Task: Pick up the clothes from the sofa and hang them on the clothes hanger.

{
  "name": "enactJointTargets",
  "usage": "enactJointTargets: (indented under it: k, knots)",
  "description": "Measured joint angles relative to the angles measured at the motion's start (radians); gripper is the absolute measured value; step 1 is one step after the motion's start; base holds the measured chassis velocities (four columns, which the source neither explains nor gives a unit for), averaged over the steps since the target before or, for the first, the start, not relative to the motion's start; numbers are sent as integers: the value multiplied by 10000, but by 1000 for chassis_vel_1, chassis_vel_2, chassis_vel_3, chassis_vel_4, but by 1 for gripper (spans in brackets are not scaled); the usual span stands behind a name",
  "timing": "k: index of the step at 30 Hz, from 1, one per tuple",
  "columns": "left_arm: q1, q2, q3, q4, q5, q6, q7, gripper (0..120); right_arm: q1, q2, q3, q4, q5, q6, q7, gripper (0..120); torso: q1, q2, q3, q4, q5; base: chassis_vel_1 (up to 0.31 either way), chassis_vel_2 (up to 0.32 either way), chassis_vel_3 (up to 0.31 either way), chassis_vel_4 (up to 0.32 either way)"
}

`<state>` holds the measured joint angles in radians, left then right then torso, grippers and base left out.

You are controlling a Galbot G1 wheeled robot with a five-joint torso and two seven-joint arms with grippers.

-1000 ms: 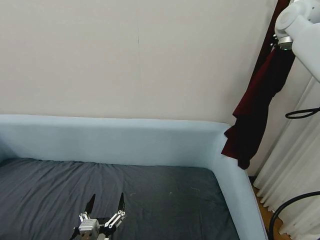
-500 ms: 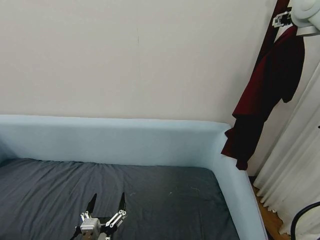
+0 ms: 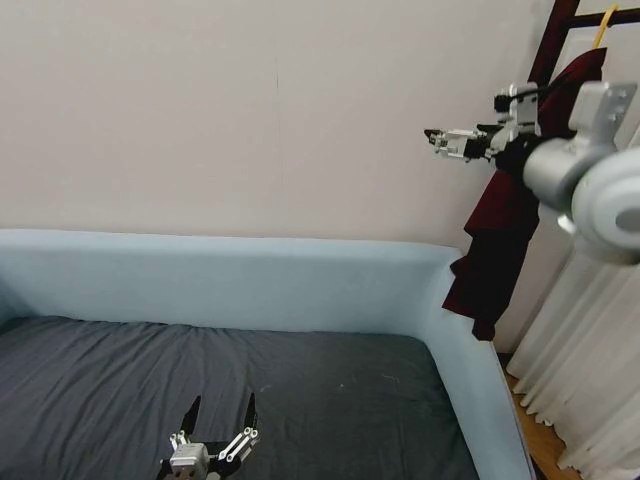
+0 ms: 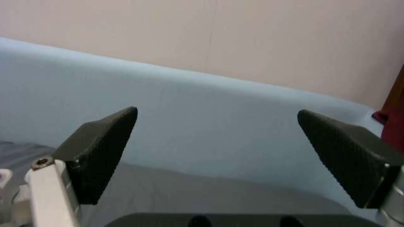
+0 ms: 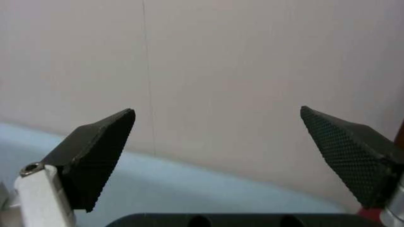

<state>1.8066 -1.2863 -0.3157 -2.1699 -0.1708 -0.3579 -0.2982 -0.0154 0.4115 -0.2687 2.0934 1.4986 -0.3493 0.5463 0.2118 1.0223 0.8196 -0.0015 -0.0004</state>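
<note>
Since the dark red garment [image 3: 505, 230] hangs just past the sofa's [image 3: 250, 280] right end, its hem down near the sofa's back corner, I judge the hanging nearly done and the step in hand to be getting clear of the cloth. My right gripper [image 3: 432, 140] is high above the sofa's back, close by the garment, fingers spread and empty, pointing along the wall. To do this well I should move off toward the sofa's middle in a straight line, fingers wide, so no fold catches and drags the garment off the dark rack [image 3: 556, 30]. My left gripper [image 3: 222, 400] hovers low over the sofa's grey seat, likewise spread with nothing in it. I count one garment, one sofa, one rack and two grippers.
</note>
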Motion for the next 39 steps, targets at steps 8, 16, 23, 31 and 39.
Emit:
enactJointTargets:
  k: [8,16,23,31,39]
  knots:
    - [-264,35,-120,353,-29,-47,116,100,-5546,293,3544,494,-2387,350,-566,100,1,-1,0,1,-1,0,0,0,0]
    - [-402,203,-439,491,-151,-64,296,100,-11638,2390,8005,1267,-5324,739,-1646,100,2,0,0,0,-3,0,0,0,0]
    - [-385,219,-582,508,-227,-277,250,100,-15285,5494,9644,2158,-8282,1487,-3468,100,1,0,-1,1,-7,0,0,0,0]
    - [-240,385,-664,472,-144,-291,182,100,-17310,7484,9611,1712,-11308,3724,-4324,100,1,1,-1,3,-5,0,0,0,0]
    - [-167,661,-731,526,-282,-328,167,100,-18336,8341,9814,989,-12207,5217,-4835,100,1,0,0,2,-6,0,0,0,0]
